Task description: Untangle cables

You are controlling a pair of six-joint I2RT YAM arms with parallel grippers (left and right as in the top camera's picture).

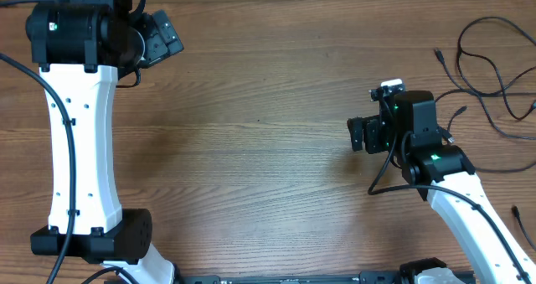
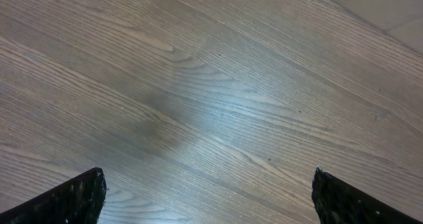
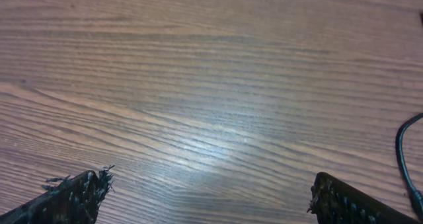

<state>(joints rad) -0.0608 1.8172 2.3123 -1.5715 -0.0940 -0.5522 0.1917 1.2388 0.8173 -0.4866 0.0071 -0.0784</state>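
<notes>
I'm hovering left gripper (image 2: 208,196) & right gripper (image 3: 210,196) spread wide, empty; cables (image 1: 490,76) at far right are lying loose, some crossing, so untangling prob. isn't done.

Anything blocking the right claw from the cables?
Nothing loose on the table. The cables lie at the far right; the right claw, open, points the other way, so only its own wrist sits between them.
</notes>
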